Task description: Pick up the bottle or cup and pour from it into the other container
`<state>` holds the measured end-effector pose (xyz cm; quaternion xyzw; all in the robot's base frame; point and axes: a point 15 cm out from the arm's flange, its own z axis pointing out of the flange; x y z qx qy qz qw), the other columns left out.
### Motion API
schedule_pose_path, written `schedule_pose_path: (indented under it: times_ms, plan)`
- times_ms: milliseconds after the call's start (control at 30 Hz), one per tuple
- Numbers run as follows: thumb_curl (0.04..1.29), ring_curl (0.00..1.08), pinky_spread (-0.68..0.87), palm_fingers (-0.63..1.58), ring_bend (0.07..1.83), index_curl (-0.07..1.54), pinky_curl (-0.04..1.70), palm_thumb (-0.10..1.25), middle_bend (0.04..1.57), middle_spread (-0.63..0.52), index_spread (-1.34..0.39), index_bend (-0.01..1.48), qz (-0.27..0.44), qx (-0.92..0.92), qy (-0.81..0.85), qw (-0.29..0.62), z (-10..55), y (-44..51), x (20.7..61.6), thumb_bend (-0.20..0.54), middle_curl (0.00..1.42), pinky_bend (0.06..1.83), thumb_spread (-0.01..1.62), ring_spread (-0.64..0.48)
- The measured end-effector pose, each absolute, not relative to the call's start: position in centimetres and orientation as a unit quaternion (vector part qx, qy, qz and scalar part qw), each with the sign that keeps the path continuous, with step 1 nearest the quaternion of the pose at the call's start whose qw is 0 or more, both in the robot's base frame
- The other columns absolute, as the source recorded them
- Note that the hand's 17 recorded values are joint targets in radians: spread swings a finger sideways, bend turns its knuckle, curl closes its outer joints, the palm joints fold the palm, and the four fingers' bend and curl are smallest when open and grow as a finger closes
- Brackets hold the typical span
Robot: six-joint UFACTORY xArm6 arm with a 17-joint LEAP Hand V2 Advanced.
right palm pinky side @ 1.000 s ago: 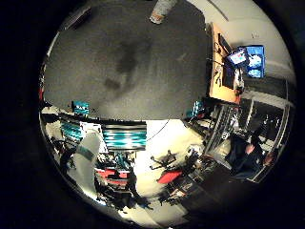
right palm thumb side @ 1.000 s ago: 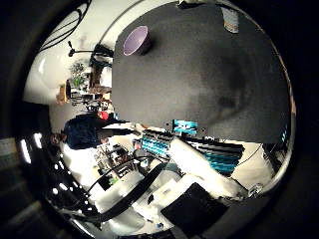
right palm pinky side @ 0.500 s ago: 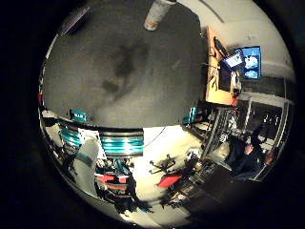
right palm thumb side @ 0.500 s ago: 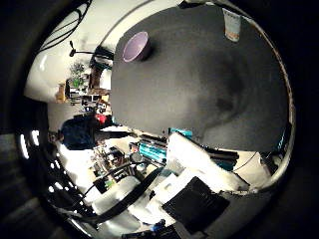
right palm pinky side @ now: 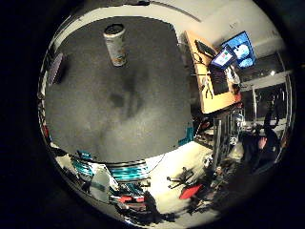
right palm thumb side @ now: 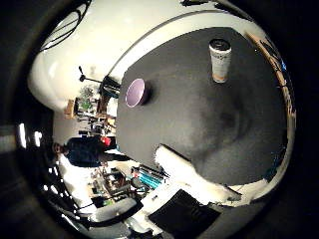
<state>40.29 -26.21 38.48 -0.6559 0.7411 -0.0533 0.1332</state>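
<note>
Below, dark table (right palm thumb side: pixel 199 129), cup (right palm thumb side: pixel 220 59) upright on it, purple bowl (right palm thumb side: pixel 135 92) well apart from cup near table edge, hand (right palm thumb side: pixel 184 174) holding nothing, finger pose unclear.

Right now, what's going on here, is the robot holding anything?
No, nothing is held. The hand hangs above a dark table, with only a white part of it showing. A cup stands upright on the table, and a purple bowl sits apart from it near the table's edge. Neither is touched, so the pick-up has not begun and nothing has been poured.
</note>
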Motion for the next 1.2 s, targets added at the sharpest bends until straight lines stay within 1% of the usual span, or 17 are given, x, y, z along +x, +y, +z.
schedule_pose_path:
  times_ms: [133,300,500,667,867,1200]
  plan:
    - [0.29,0.26,0.39,0.19,0.46,0.26,0.06,0.48,0.26,0.02,-0.23,0.15,-0.04,-0.639,0.747,0.179,37.6,-27.3,41.7,-0.026,0.35,0.68,1.02,0.1]
    - [0.3,0.26,0.39,0.2,0.48,0.27,0.05,0.49,0.26,0.02,-0.22,0.16,-0.034,-0.615,0.752,0.237,36.7,-30.9,43.0,-0.026,0.35,0.7,1.01,0.1]
    - [0.29,0.25,0.38,0.17,0.5,0.26,0.04,0.48,0.29,0.04,-0.2,0.14,-0.022,-0.609,0.751,0.255,34.4,-34.7,42.8,-0.029,0.35,0.73,0.99,0.1]
    - [0.29,0.25,0.38,0.16,0.52,0.26,0.04,0.47,0.31,0.07,-0.18,0.15,-0.013,-0.585,0.748,0.313,32.3,-36.9,43.3,-0.029,0.35,0.75,0.98,0.1]
    - [0.3,0.25,0.37,0.12,0.53,0.26,0.03,0.46,0.3,0.11,-0.16,0.15,-0.01,-0.565,0.746,0.352,29.7,-39.6,43.5,-0.029,0.35,0.78,0.96,0.11]
    - [0.3,0.24,0.36,0.1,0.52,0.26,0.03,0.45,0.29,0.13,-0.14,0.15,0.01,-0.534,0.737,0.414,25.6,-40.6,45.4,-0.031,0.34,0.8,0.95,0.11]
